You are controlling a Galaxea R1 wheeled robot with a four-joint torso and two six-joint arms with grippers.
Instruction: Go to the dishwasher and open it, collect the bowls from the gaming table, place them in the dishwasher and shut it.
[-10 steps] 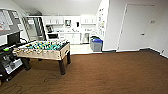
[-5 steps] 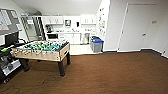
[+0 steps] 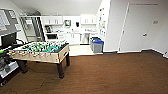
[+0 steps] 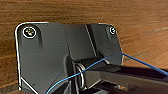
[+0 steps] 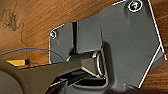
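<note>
The dishwasher [image 3: 85, 38] is a small grey steel front under the white counter in the kitchen nook at the back, and it looks shut. The gaming table is in view at the left; no bowls can be made out. Both wrist views look down at brown wood floor past the robot's dark plate. A thin blue cable crosses each of them.
A table-football table [image 3: 40, 53] with a green field and black legs stands at the left on the brown wood floor [image 3: 112, 75]. A dark cart [image 3: 6, 62] sits at its left. Blue-lidded bins [image 3: 97, 45] stand by the white wall corner. A shut white door [image 3: 137, 27] is at the right.
The whole head view has shifted very slightly, so the camera has moved a little. Nothing in the room has moved.
</note>
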